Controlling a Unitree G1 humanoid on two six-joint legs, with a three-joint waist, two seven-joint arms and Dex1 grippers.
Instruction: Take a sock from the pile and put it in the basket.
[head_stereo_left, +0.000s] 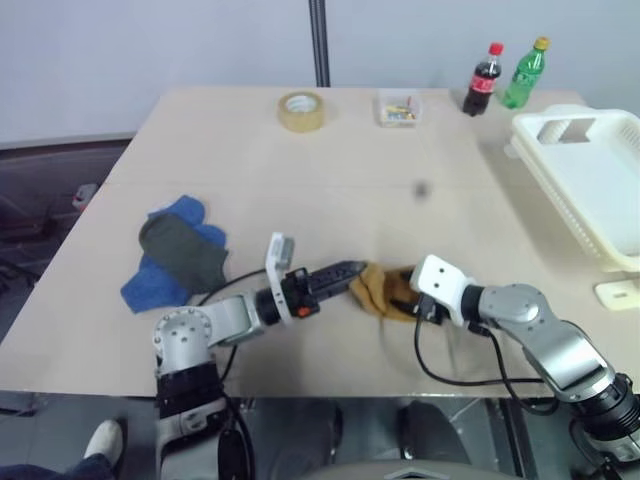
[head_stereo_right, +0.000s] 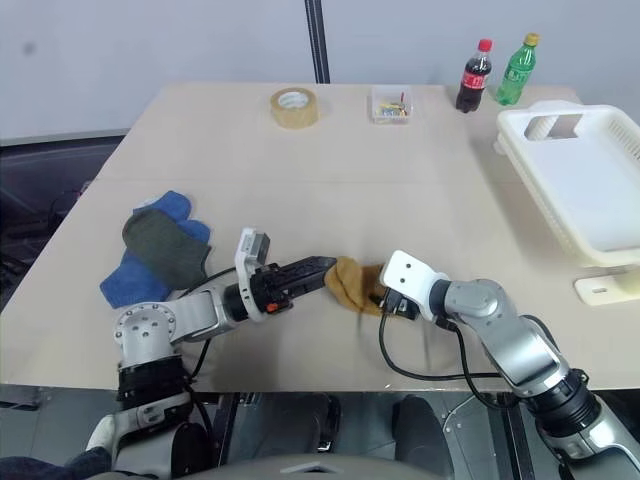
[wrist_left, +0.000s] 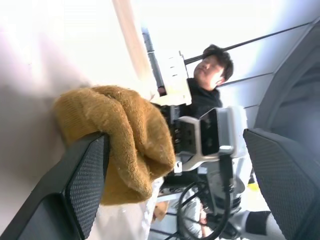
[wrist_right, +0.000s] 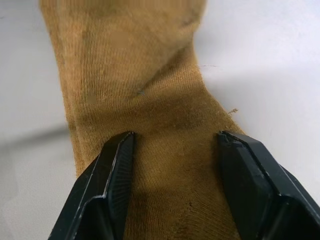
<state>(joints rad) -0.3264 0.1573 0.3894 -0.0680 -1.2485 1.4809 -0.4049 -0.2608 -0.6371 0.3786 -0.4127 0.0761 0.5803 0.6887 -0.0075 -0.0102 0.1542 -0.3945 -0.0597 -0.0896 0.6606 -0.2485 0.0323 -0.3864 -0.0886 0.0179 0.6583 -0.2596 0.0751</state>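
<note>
Near the desk (head_stereo_left: 300, 180) front, mustard sock (head_stereo_left: 385, 290) is straddled by right tool (wrist_right: 175, 170); left tool (head_stereo_left: 345, 270) is held wide open beside it.

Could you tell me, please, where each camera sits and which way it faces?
Left eye view: on the head, looking forward and down at the table, the pile, the basket; both arms show.
Right eye view: beside it, same scene, slightly offset.
Left wrist view: on the left wrist, along the left gripper toward the mustard sock, the right gripper behind it, and a person.
Right wrist view: on the right wrist, along the right gripper, straddling the sock.
Shared: the sock shows in all four.
</note>
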